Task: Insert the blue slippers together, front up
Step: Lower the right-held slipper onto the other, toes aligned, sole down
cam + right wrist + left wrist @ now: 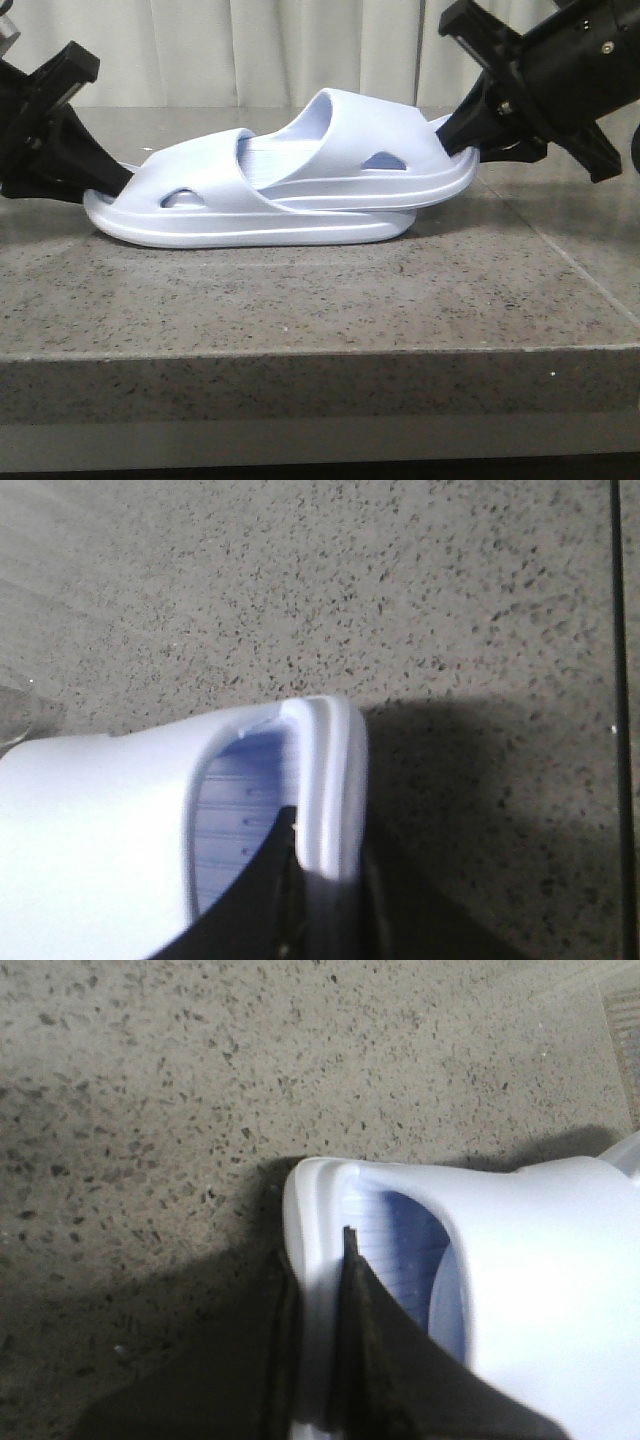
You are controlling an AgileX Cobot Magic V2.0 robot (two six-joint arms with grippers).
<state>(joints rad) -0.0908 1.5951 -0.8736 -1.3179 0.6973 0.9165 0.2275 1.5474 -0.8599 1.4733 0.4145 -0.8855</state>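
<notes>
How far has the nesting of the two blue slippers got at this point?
Mostly done: the upper slipper has its heel end pushed under the strap of the lower slipper, which sits on the stone table. In hand: the left pincer and right pincer each grip a toe rim. Left: any final push, then release.

the lower slipper lies flat on the stone slab; the upper slipper sits right of it, its end tucked in under the lower slipper's strap. the left gripper meets the lower slipper's left end; the right gripper meets the upper slipper's right end.
</notes>
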